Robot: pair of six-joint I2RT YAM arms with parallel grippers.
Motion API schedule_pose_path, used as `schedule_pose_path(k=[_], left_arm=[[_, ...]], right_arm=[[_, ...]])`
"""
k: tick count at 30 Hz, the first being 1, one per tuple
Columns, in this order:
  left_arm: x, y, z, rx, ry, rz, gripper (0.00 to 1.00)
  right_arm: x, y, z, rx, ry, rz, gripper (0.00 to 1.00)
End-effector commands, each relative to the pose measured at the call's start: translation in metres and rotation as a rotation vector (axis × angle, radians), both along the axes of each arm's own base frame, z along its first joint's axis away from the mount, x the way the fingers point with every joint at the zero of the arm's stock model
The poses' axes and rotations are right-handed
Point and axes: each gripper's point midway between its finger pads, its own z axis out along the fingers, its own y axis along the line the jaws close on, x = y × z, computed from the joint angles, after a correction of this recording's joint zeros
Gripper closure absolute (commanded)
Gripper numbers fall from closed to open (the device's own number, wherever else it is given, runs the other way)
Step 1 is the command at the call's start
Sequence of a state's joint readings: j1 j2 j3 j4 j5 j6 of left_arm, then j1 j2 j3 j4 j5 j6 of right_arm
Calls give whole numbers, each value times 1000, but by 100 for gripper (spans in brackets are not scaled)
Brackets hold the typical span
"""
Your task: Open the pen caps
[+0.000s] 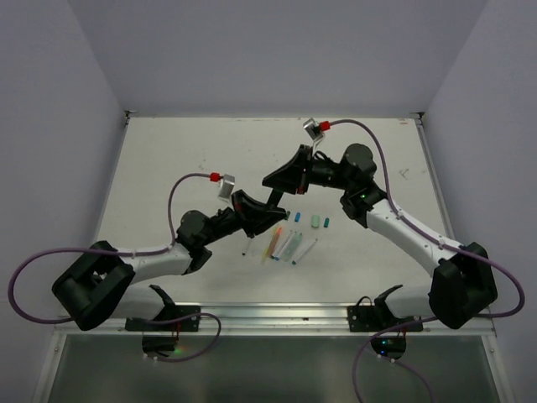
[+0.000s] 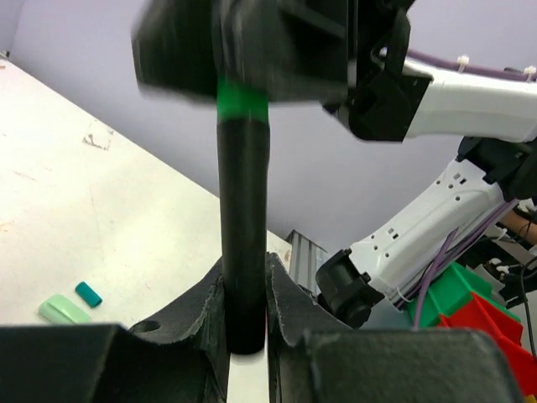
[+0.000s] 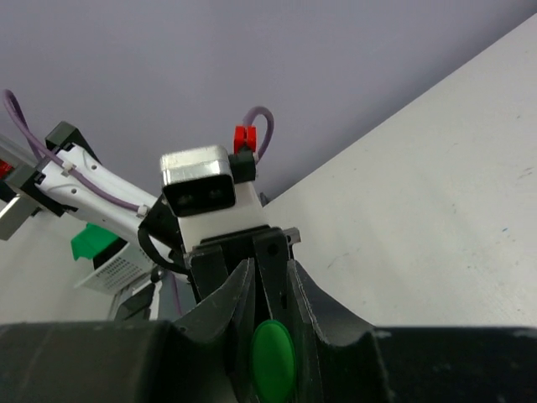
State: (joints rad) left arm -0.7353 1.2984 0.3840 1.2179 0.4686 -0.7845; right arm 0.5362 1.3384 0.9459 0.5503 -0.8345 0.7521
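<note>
Padded black fingers of the left gripper (image 2: pixel 246 294) clamp a smooth, round marker barrel (image 2: pixel 243 218), its foot in plain view in front of the pads. At the barrel's top, the bright green cap (image 2: pixel 242 101) shows only as a narrow band. The rest is swallowed by the blurred right gripper (image 3: pixel 270 290), whose jaws are closed around it. Beyond and left of the barrel, on the matte white table (image 2: pixel 126 218), lie a pale mint cap (image 2: pixel 63 309) and a stubby teal cap (image 2: pixel 88 294), just beside each other.
</note>
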Motion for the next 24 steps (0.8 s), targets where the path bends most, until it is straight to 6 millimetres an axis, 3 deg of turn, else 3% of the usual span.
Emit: schedule_pose_path(k=[1, 7, 11, 12, 14, 15, 16, 18, 24], left_arm=[[-50, -9, -87, 212, 178, -201, 100], [-54, -9, -89, 194, 187, -210, 100], [-44, -2, -81, 199, 156, -136, 99], [-43, 0, -77, 196, 148, -128, 80], [-34, 8, -65, 182, 118, -85, 60], [-29, 10, -58, 176, 102, -70, 42], [-24, 14, -56, 186, 103, -47, 36], [-14, 17, -41, 193, 69, -18, 26], [10, 18, -1, 185, 0, 39, 21]], right_arm=[[32, -61, 159, 277, -423, -310, 100], [36, -73, 174, 295, -434, -339, 100], [33, -60, 143, 230, -352, -240, 100], [34, -57, 127, 208, -314, -224, 100], [30, -54, 105, 165, -257, -186, 100], [29, -53, 85, 136, -213, -174, 100], [27, -51, 74, 115, -181, -165, 100], [19, -48, 49, 81, -138, -138, 100], [2, -36, 15, 30, -83, -92, 100]])
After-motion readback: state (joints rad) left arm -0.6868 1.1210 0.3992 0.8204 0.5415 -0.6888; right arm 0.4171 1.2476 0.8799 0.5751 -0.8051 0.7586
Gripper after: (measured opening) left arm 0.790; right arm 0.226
